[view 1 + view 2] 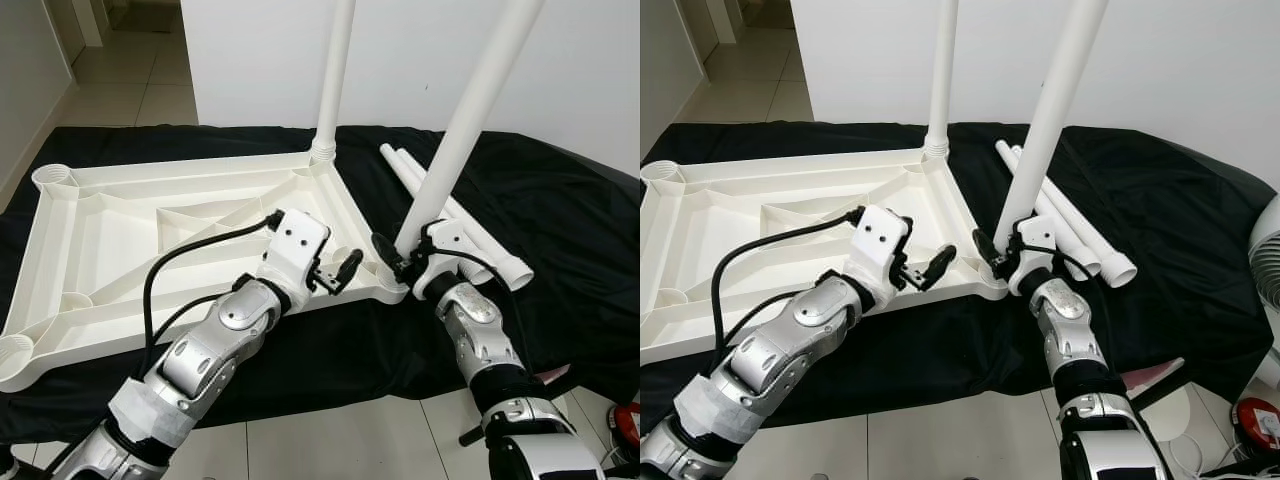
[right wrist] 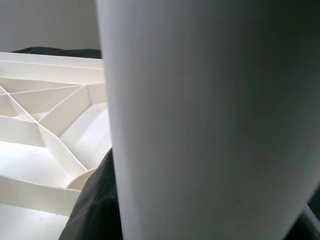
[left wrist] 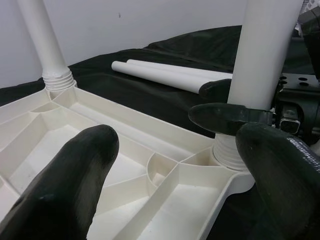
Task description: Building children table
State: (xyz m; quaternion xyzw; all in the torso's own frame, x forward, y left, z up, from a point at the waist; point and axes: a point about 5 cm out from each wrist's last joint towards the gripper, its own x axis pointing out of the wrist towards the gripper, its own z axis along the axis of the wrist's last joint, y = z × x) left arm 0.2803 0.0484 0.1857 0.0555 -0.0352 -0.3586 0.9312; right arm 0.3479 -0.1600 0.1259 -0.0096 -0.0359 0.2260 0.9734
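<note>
The white plastic tabletop (image 1: 120, 230) lies upside down on a black cloth (image 1: 560, 230). One white leg (image 1: 335, 80) stands screwed into its far right corner socket. A second leg (image 1: 465, 120) stands tilted in the near right corner socket (image 3: 227, 155), and my right gripper (image 1: 398, 256) is shut on it just above the thread. That leg's side sits close up in the right wrist view (image 2: 210, 120). My left gripper (image 1: 337, 273) hovers open over the tabletop's ribs beside that corner, its fingers (image 3: 75, 175) holding nothing. Two spare legs (image 1: 455, 215) lie on the cloth behind.
A white wall (image 1: 430, 50) rises right behind the cloth. Tiled floor (image 1: 120, 80) runs off at the far left and along the near edge. A red object (image 1: 628, 425) and a white fan (image 1: 1267, 260) stand at the right.
</note>
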